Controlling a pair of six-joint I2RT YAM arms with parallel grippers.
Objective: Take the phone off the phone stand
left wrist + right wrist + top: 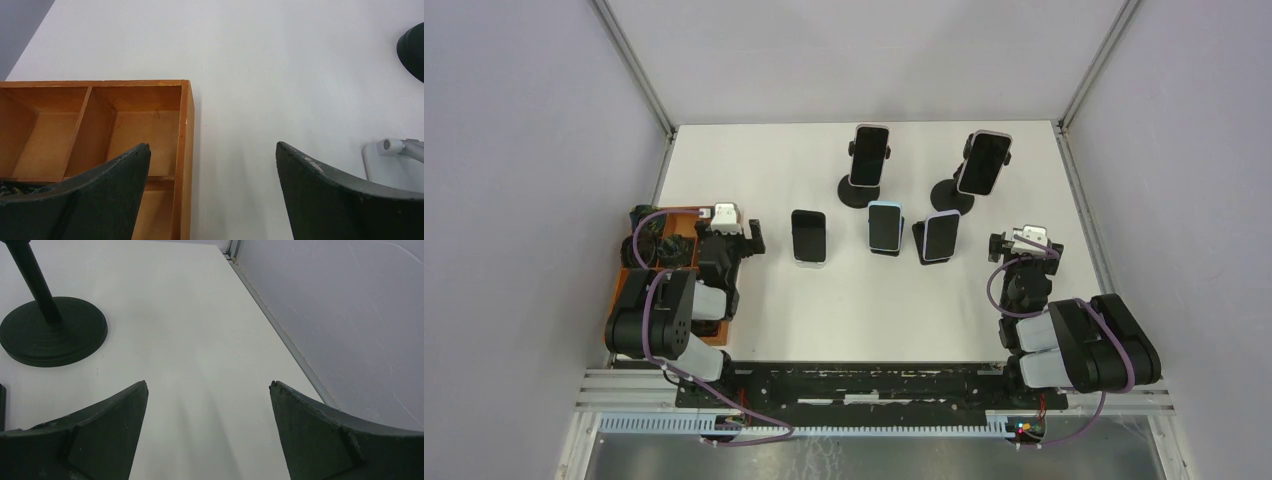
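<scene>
Both arms sit folded back by their bases, not yet committed to any phone. The left gripper point(212, 150) hangs over the table with jaws spread wide and nothing between them, just beside the wooden tray point(186, 125). The right gripper point(209, 385) is equally wide and empty, near the right wall.

The phones stand between the two. The rear-left phone point(870, 154) and rear-right phone point(984, 162) are propped high on round-based stands. The light blue phone point(885, 226) and the dark phone point(941, 235) lean on low stands nearer in. The fifth phone point(808, 237) sits lower; I cannot tell whether it is on a stand. The tilted cradles suggest lifting a phone up and out.
</scene>
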